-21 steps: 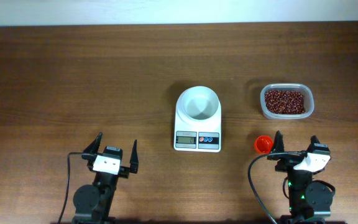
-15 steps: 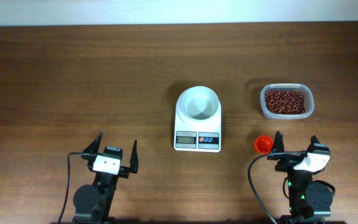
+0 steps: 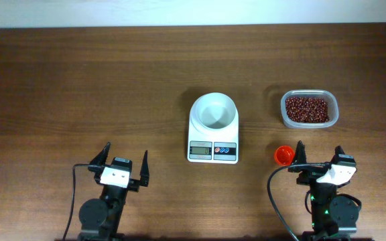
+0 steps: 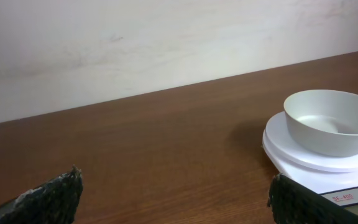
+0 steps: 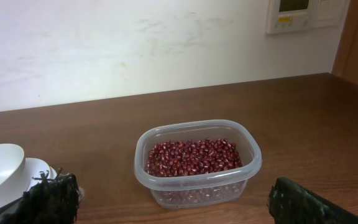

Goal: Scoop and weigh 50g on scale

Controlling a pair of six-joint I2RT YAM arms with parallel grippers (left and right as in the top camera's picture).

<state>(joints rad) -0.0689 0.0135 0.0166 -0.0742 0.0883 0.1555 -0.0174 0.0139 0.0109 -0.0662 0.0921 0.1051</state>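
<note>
Scale (image 3: 212, 130) sits centre, bowl (image 3: 213, 110) empty; I see left claw (image 3: 124, 155) and right claw (image 3: 320, 150) both spread, holding nothing, near side.

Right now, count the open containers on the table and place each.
3. White bowl on the scale, centre; clear tub of beans to its right; small red scoop by the right claw. None seems hidden.
</note>
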